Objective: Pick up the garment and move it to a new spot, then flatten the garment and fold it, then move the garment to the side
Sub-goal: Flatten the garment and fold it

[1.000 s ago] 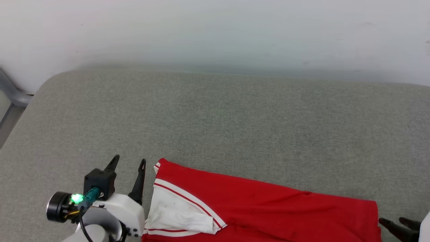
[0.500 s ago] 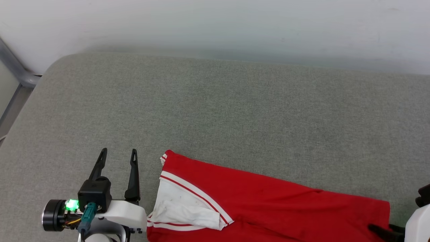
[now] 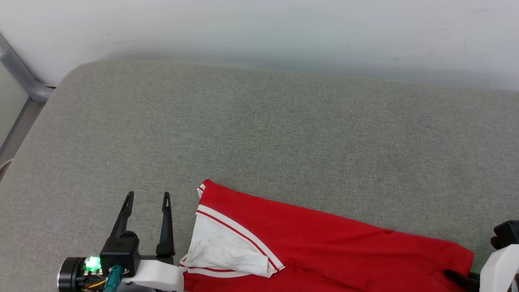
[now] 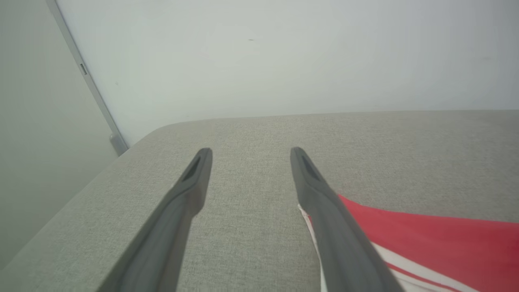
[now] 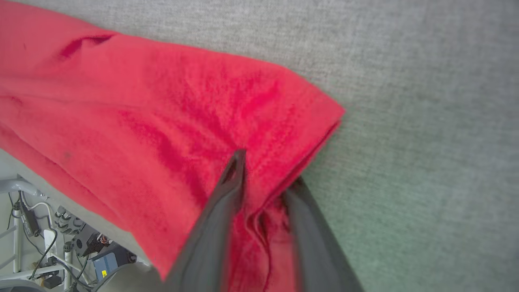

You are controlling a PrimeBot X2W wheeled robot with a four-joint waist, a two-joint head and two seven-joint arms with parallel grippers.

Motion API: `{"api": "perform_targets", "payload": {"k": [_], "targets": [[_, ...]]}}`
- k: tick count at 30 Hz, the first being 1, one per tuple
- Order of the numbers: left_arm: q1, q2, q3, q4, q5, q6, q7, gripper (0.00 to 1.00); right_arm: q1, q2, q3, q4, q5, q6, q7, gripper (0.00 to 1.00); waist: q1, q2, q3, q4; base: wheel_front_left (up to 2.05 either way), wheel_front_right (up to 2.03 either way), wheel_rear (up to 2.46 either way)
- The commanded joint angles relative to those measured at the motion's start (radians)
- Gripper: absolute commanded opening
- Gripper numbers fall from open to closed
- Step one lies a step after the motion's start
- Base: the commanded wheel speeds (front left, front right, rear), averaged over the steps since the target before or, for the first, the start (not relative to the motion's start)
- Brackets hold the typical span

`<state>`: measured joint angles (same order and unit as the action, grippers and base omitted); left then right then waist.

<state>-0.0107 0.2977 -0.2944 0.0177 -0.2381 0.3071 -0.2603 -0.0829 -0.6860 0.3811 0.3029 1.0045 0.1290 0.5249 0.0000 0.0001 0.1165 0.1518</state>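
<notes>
1. The red fabric jersey with a white sleeve panel and red-and-white striped trim (image 3: 324, 243) lies on the grey cloth-covered bench (image 3: 259, 134), close along its near edge.
2. Its long axis runs left to right, with the left end a little farther away than the right. The white sleeve panel marks the left end and a plain red corner marks the right.
3. The left gripper (image 3: 148, 195) rests just left of the sleeve end, fingers pointing to the far side. Its jaws are released and hold nothing. Its right finger stands just beside the striped trim; whether it touches is not clear.
4. The right gripper (image 5: 267, 170) is at the red right corner, jaws closing on the jersey's edge. One finger lies on top of the cloth and the other beneath the hem, with a bunched fold between them.
5. The step in hand looks like taking hold at the right corner. The left arm is the nearer one to the sleeve end, which lies to the right of its jaws, so a short shift rightward and down should reach it.
6. Lifting by the right corner alone would likely leave the jersey dangling and bunched.
</notes>
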Motion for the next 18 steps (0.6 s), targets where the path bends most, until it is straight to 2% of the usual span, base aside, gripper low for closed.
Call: {"api": "perform_targets", "payload": {"k": [1, 11, 18], "targets": [[0.018, -0.016, 0.019, 0.002, 0.018, -0.015, -0.007, 1.0, 0.004, 0.009, 0.025, 0.013, 0.008, 0.003, -0.01, 0.0, 0.0, -0.0001, -0.007, -0.005, 0.0, 0.0, 0.0], [0.052, -0.079, 0.094, 0.012, 0.099, -0.079, -0.007, 1.0, -0.052, -0.08, -0.028, 0.067, 0.023, 0.001, -0.073, 0.0, 0.0, -0.0001, -0.037, -0.021, 0.0, 0.0, 0.0], [0.07, -0.107, 0.128, 0.017, 0.141, -0.117, -0.007, 1.0, -0.079, -0.144, -0.079, 0.2, 0.003, 0.001, -0.094, 0.0, 0.0, -0.0001, -0.055, -0.026, 0.0, 0.0, 0.0]]}}
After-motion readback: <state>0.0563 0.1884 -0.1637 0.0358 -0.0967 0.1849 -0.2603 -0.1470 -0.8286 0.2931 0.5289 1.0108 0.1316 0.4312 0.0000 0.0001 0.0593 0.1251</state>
